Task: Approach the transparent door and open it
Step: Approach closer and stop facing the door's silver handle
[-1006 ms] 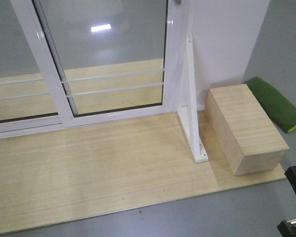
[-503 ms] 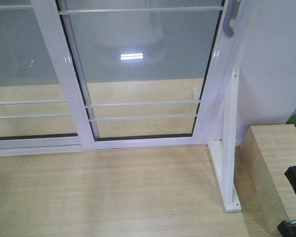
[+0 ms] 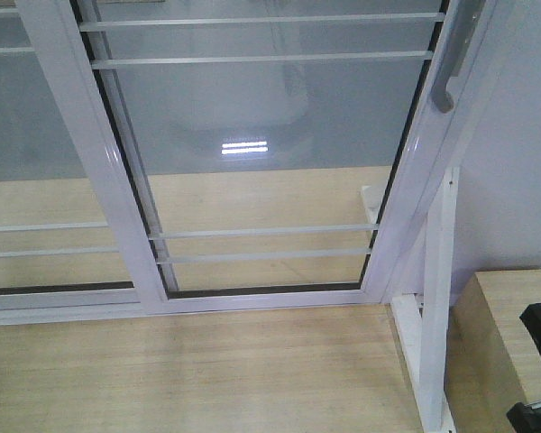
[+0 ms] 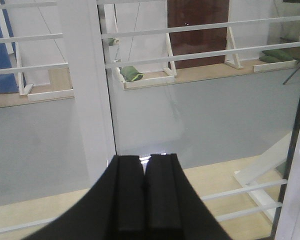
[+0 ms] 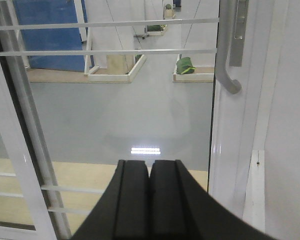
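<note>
Wooden floor (image 3: 207, 379) before transparent door (image 3: 270, 135); handle (image 5: 224, 50) upper right. Left claw (image 4: 144, 162), right claw (image 5: 151, 165) both pressed closed, empty.

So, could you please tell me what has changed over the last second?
The robot has rolled closer to the transparent door, which now fills the front view. Its curved handle has come into sight at upper right, and the wooden block has slid to the right edge. The door stays shut and untouched; the left pincer and right pincer are closed, holding nothing.
</note>
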Available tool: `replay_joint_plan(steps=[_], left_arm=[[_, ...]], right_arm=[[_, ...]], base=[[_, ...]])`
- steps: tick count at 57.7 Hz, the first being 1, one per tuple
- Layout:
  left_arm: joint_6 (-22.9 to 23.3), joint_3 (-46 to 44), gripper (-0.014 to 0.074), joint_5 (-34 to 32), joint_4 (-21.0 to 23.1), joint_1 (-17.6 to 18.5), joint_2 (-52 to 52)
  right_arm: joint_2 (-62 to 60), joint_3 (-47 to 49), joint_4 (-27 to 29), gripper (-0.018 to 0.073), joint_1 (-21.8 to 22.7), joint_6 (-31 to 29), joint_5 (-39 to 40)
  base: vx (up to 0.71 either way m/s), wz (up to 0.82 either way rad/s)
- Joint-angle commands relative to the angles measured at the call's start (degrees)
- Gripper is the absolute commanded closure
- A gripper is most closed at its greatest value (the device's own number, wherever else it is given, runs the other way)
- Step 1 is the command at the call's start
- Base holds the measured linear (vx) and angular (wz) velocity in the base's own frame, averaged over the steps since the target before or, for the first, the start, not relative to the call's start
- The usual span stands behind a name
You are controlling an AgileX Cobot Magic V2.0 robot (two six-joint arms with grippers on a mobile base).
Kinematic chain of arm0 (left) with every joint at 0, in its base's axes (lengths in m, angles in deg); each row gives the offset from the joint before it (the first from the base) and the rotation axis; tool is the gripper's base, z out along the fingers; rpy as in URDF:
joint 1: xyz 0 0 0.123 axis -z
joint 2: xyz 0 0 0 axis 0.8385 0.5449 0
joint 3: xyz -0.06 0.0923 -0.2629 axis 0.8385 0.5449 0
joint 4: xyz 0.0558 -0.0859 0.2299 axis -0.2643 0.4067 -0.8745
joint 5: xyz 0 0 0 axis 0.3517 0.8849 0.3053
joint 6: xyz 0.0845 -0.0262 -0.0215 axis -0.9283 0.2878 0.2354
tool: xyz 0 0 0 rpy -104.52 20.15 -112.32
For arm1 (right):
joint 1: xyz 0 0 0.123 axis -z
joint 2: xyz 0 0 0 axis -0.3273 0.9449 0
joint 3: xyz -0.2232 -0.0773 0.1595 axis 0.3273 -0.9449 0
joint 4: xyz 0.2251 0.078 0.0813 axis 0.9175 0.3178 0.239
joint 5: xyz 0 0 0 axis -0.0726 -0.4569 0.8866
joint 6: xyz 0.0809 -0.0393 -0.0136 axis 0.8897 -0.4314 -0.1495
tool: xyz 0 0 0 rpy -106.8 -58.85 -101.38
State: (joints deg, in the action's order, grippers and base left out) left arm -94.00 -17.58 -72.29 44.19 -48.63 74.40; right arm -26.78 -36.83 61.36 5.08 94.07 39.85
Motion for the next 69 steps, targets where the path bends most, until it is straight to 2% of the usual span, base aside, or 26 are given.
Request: replay_joint_plan(steps=[1, 69], left_arm=[[0.27, 1.75, 0.0602, -4.8, 0.36, 0.24, -0.69], [0.27, 1.75, 0.0602, -4.8, 0.36, 0.24, -0.69]], right_arm=[[-0.81, -0.75, -0.23, 0.0559, 0.33, -0.57, 4.76], [-0.81, -0.75, -0.23, 0.0559, 0.33, -0.57, 4.8]], base=[[0.18, 0.01], [0.06, 0.0]])
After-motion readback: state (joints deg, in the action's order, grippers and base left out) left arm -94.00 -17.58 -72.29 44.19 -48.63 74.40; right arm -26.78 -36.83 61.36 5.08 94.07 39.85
